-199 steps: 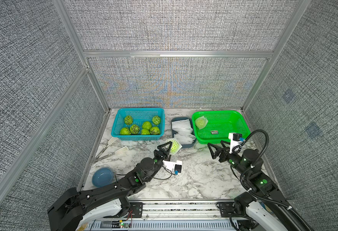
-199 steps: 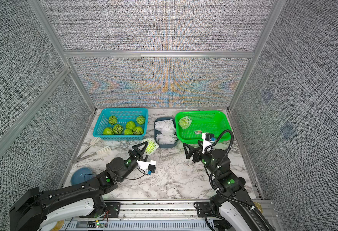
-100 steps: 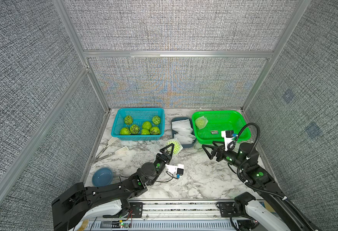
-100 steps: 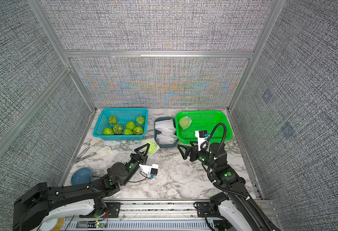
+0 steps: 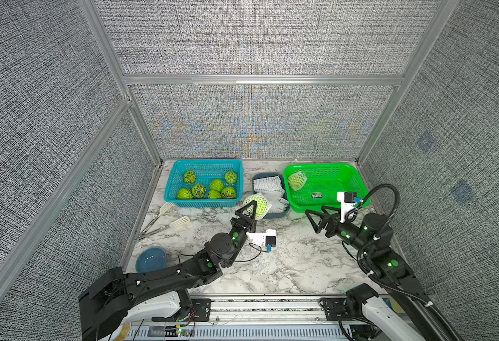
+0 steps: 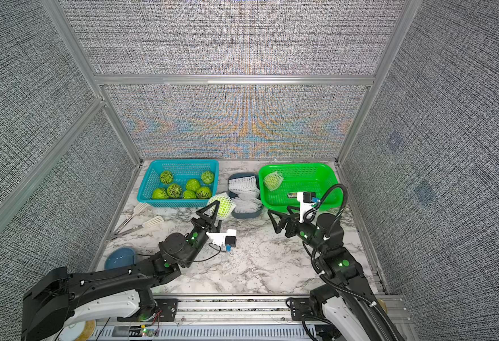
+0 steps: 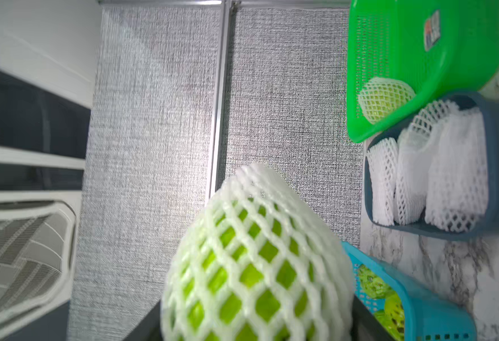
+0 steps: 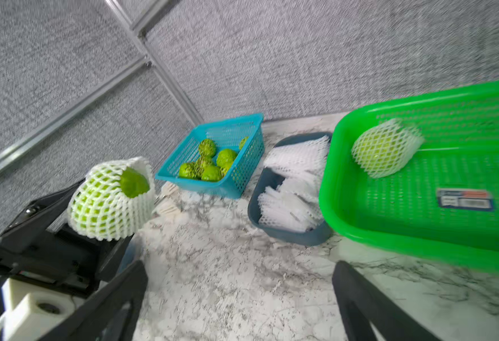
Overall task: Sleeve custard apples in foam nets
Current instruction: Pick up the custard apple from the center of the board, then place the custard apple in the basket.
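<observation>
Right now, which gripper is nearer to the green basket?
Right. The right gripper hangs open just before the near rim of the green basket; the left gripper, shut on a sleeved custard apple, is farther off, to the left of the grey tray of foam nets.

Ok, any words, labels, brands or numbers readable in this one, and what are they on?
Sticker on the floor of the green basket: red, blue and white, but its print is too blurred or too small to read in every view.
No other writing can be made out on anything else in these views.
</observation>
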